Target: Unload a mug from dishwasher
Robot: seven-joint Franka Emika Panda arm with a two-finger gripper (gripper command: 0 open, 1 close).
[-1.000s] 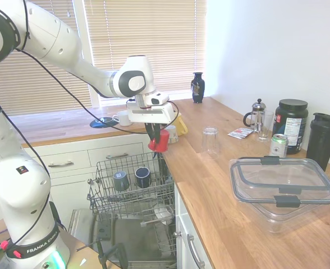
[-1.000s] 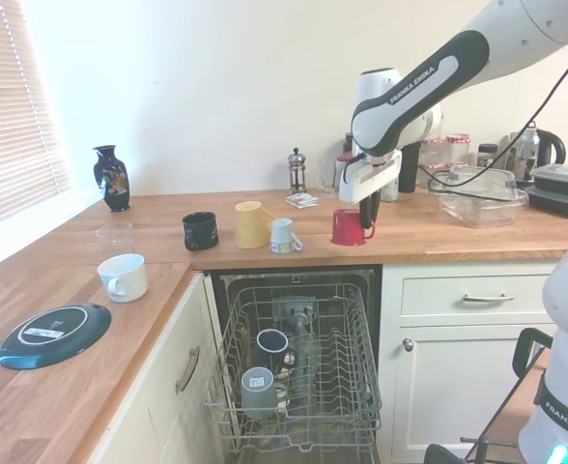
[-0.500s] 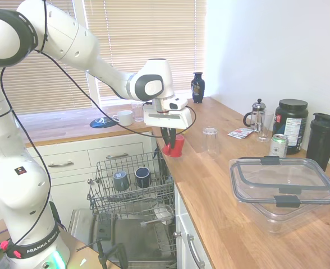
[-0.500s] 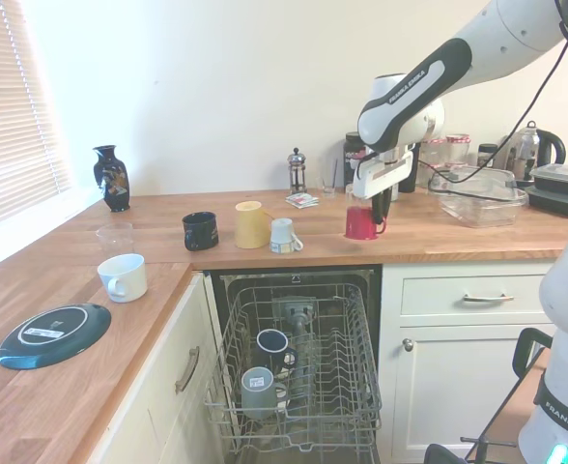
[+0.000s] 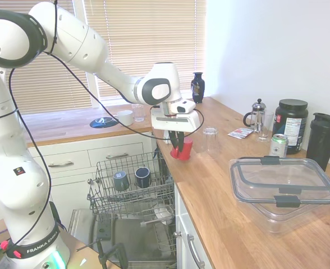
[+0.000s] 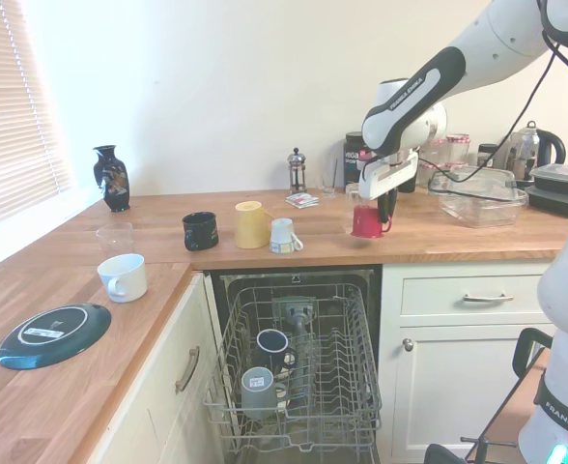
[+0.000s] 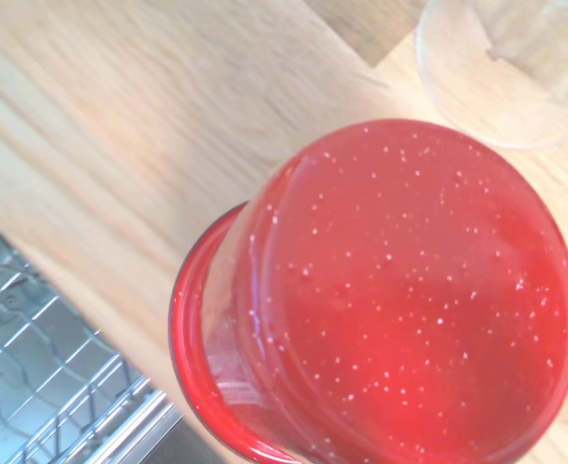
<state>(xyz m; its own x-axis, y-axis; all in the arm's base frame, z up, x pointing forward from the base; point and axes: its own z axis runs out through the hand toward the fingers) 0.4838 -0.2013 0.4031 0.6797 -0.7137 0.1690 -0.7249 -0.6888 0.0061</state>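
Note:
The red mug (image 5: 184, 149) is upside down, base upward, low over the wooden counter (image 5: 221, 190) near the edge beside the dishwasher. My gripper (image 5: 177, 148) comes down from above and is shut on the mug's side. From the other side the mug (image 6: 366, 223) hangs under the gripper (image 6: 379, 217); I cannot tell whether its rim touches the wood. The wrist view is filled by the mug's speckled red base (image 7: 400, 300). The dishwasher (image 5: 132, 188) stands open, its grey wire rack (image 6: 298, 377) pulled out below the counter.
Two dark mugs (image 5: 131, 179) remain in the rack. An upturned clear glass (image 5: 210, 140) stands just behind the red mug. A yellow mug (image 6: 249, 224), a black mug (image 6: 200, 230) and a small white mug (image 6: 284, 235) sit on the counter. A clear lidded container (image 5: 283, 185) lies further along.
The arm has carried the red mug from above the rack's edge across over the counter, lowering it beside the clear glass. The grip stays shut.

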